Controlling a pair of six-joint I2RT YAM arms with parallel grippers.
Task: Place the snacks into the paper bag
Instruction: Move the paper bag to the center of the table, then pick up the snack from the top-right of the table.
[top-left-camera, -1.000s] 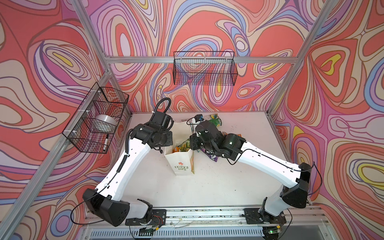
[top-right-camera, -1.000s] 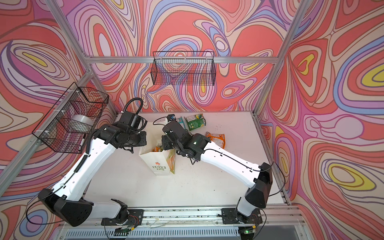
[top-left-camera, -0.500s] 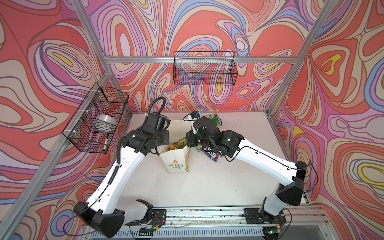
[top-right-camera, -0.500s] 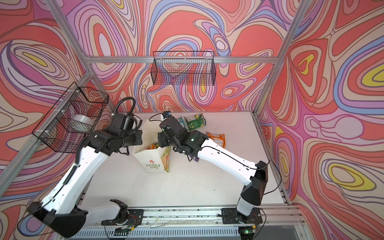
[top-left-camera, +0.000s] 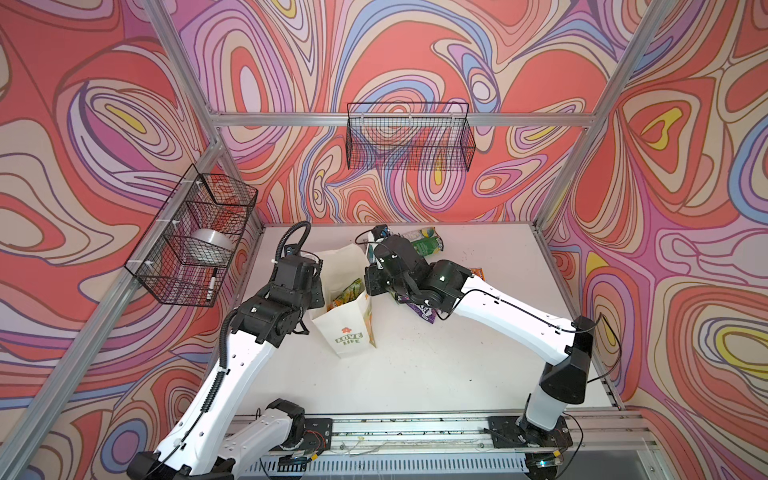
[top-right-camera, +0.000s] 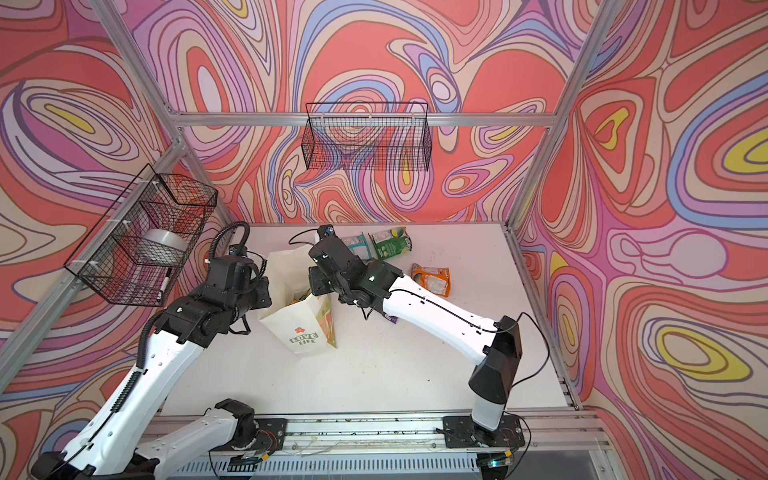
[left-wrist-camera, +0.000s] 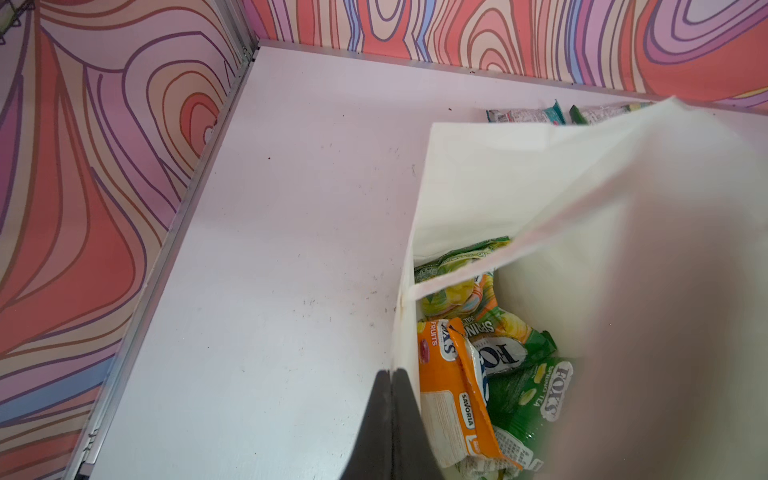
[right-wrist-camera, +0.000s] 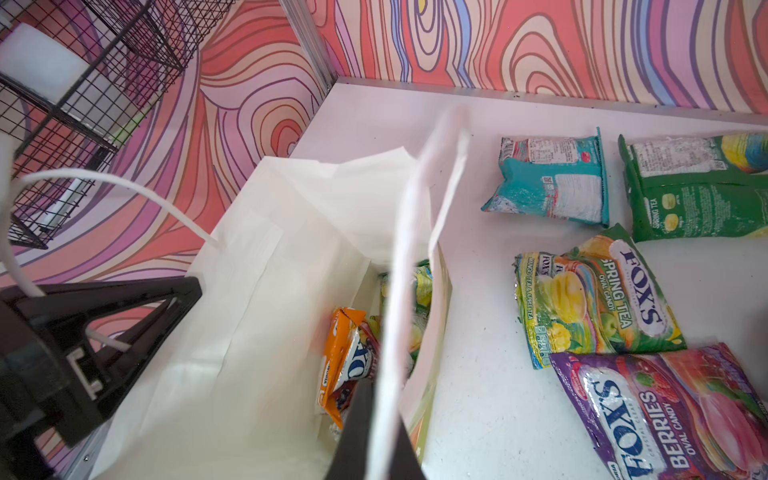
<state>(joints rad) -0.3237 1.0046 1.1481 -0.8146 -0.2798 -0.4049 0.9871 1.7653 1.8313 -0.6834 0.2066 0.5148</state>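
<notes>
While my left gripper (left-wrist-camera: 390, 388) and right gripper (right-wrist-camera: 376, 419) pinch the paper bag's (top-left-camera: 347, 332) rims, snacks (right-wrist-camera: 598, 295) wait.
They lie flat just beside my right gripper.

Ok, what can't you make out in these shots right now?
- Snack count inside the paper bag: left wrist view, its blurred near wall covers part of the pile.
- Purple packet: in both top views, mostly under the right arm.
- Pale object in the side basket: top views, too small behind mesh.
- Right hand: right wrist view, fingers cut off by the frame edge.
</notes>
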